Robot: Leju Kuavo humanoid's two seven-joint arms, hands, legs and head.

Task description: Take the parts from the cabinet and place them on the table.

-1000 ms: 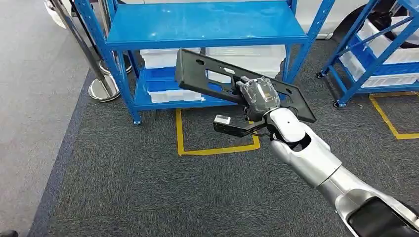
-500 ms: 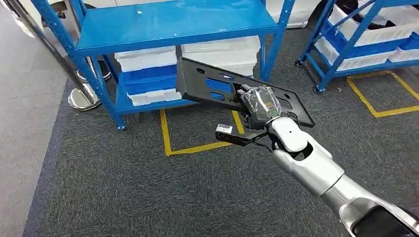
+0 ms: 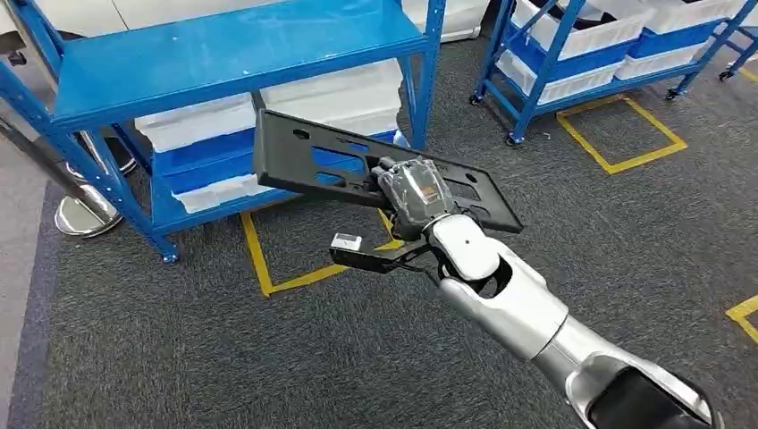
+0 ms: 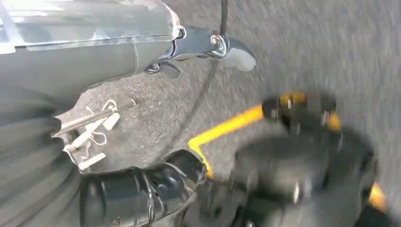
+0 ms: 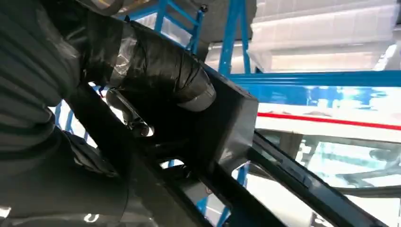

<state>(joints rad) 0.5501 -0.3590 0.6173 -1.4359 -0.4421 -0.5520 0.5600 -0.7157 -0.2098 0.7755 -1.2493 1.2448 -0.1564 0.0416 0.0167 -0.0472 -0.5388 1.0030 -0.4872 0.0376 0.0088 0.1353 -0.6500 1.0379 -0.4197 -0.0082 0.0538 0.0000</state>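
Dark grey carpet (image 3: 223, 357) covers the floor, marked with yellow tape outlines (image 3: 268, 268), and a paler grey strip (image 3: 13, 295) runs along its left edge. A blue metal shelving rack (image 3: 223, 54) stands ahead with white bins (image 3: 197, 121) on its lower shelves. A second blue rack (image 3: 572, 54) holding white bins stands to the right, and a round chrome post base (image 3: 80, 214) sits at the left.
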